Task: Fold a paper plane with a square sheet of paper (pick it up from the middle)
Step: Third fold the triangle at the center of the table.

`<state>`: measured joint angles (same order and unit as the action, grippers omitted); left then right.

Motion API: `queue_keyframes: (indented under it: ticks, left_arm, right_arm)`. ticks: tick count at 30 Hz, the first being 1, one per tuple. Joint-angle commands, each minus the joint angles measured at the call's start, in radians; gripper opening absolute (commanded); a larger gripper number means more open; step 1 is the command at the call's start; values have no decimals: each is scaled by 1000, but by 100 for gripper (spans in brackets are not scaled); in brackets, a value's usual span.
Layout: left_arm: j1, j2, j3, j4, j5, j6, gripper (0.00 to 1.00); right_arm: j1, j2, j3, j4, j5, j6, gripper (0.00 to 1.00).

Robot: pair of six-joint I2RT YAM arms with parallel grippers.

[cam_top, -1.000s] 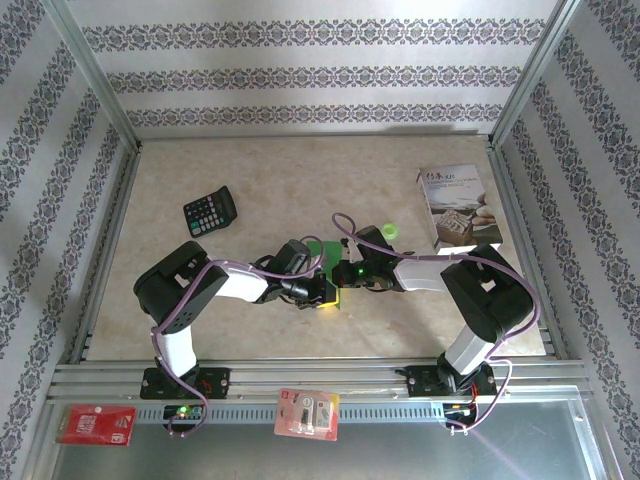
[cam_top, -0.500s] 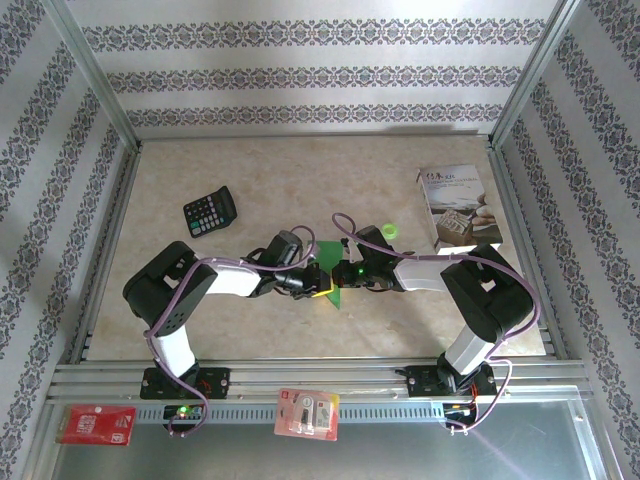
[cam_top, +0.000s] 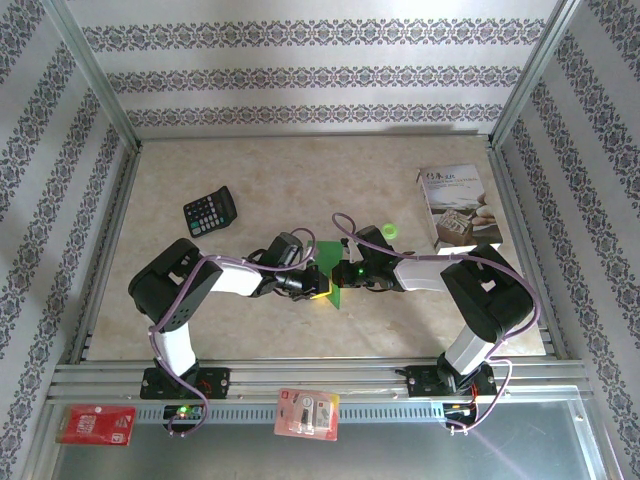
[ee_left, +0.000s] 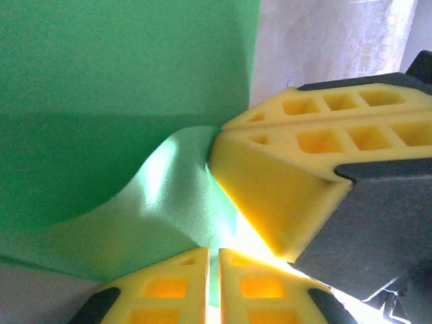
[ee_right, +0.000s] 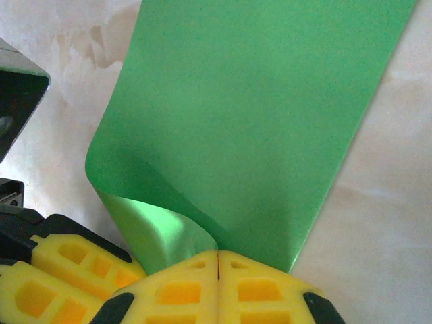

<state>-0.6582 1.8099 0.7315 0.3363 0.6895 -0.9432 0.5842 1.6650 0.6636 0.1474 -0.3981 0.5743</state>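
The bright green sheet of paper [cam_top: 338,293], folded narrower than a square, is held in my right gripper at mid-table. My left gripper [cam_top: 316,284] is slightly open at its lower edge, with a thin green strip showing between the yellow fingertips [ee_left: 213,253]. The paper [ee_left: 121,81] bulges up in a curl just beyond them. My right gripper [cam_top: 338,272] is shut on the same edge [ee_right: 217,255], touching the left one, and the paper [ee_right: 256,121] spreads away over the table. The grippers hide how the paper is folded, so I cannot tell whether it has a paper plane's dart shape.
A black calculator [cam_top: 209,211] lies at the far left, and a white printed booklet [cam_top: 457,205] at the far right. A small green disc [cam_top: 390,230] sits just behind the right wrist. Red [cam_top: 96,424] and pink [cam_top: 308,413] packets lie on the front rail.
My left gripper has shifted slightly away from the near edge and turned, sliding along the paper. A green corner now shows in front of the grippers. The right arm has stayed put.
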Motion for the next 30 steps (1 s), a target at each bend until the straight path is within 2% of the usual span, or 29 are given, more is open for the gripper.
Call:
queue_keyframes:
  ticks: [1,9,15,30]
  left_arm:
    - [27,-58,8,-43,-15,27,12]
    - [74,-37,32,-72,-10,53,13]
    - [75,13,70,-117,-5,92,13]
    - [79,46,39,-155,-31,122,12]
  right_arm:
    - [-12,30,-33,-108,42,-18,0]
    - [-13,32,-32,-109,43,-22,0]
    - [-14,32,-30,-109,41,-21,0]
    - [-16,40,-21,-114,33,-25,0]
